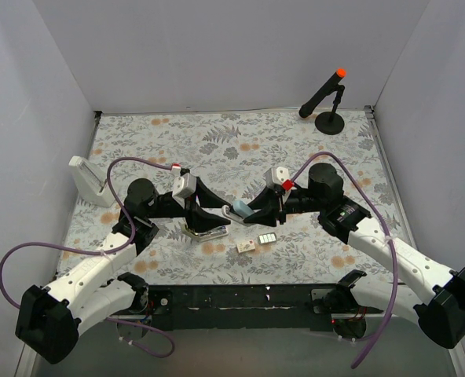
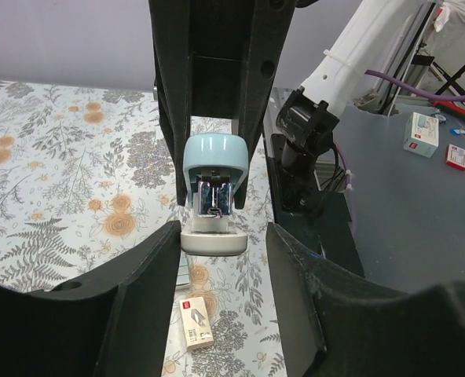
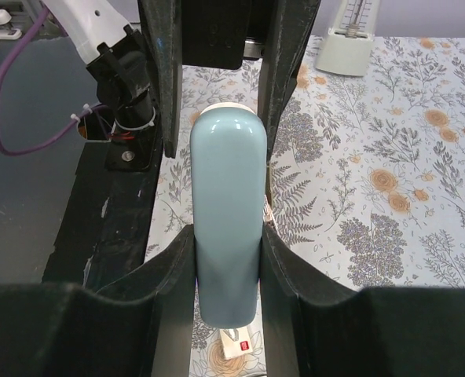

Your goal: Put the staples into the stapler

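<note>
**Stapler held open between two arms, staples lying loose beside it**

At mid-table (image 1: 217, 141), the stapler (image 1: 207, 231) sits hinged open between both arms. The right gripper (image 3: 228, 236) is clamped on the pale blue top arm, with a finger pressed against each flank. The left gripper (image 2: 222, 236) straddles the white base. One finger lies against it and a sliver of gap shows at the other, so whether it truly grips cannot be told.

The staples (image 1: 267, 238), silvery rows in a small dark-rimmed tray, rest on the floral cloth. They lie apart from both grippers, near the right gripper's 5 o'clock and the left gripper's 4 o'clock in the overhead view. The beige box (image 1: 246, 246) lies just beside the tray, at its 8 o'clock.
</note>
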Robot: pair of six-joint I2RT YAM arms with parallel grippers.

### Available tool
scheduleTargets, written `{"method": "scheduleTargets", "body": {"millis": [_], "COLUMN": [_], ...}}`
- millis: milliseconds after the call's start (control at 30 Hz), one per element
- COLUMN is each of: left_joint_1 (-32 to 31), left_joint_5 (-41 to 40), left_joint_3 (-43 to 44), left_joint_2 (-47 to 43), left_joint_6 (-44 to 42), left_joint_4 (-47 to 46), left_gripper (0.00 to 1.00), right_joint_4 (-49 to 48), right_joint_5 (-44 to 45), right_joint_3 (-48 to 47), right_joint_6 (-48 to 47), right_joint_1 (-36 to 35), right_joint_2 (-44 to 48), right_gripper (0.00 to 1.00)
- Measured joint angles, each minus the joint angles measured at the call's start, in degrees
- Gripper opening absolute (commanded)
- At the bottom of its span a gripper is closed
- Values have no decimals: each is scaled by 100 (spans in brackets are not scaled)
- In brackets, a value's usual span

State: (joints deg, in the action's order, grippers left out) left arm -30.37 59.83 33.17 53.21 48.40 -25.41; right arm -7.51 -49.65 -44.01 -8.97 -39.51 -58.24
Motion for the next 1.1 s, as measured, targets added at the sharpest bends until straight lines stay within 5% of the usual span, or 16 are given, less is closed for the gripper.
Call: {"method": "scheduleTargets", "body": {"millis": [167,200,300,467,733,1100], "left_joint_1": [26,26,28,26,26,26], "left_joint_5": [-28,-44,-111,-315,-527,-538], "left_joint_3": [0,0,0,39,205,256], "left_joint_2": [2,2,2,2,114,181], "left_joint_6": [26,22,7,-37,-221,-382], "left_joint_4": [-17,-22,13,326,951,1233], "left_gripper": [10,0,0,0,0,0], "right_joint_4": [2,-2,-9,61,181,417], "right_joint_5": [0,11,22,107,240,297], "right_joint_3": [0,0,0,-15,-459,-887], "right_joint_6": [22,31,72,131,122,153], "right_joint_1": [-39,-39,-37,-39,-48,-153], "right_joint_2": [0,0,-24,-81,-138,-678], "right_gripper": [1,11,43,67,70,60]}}
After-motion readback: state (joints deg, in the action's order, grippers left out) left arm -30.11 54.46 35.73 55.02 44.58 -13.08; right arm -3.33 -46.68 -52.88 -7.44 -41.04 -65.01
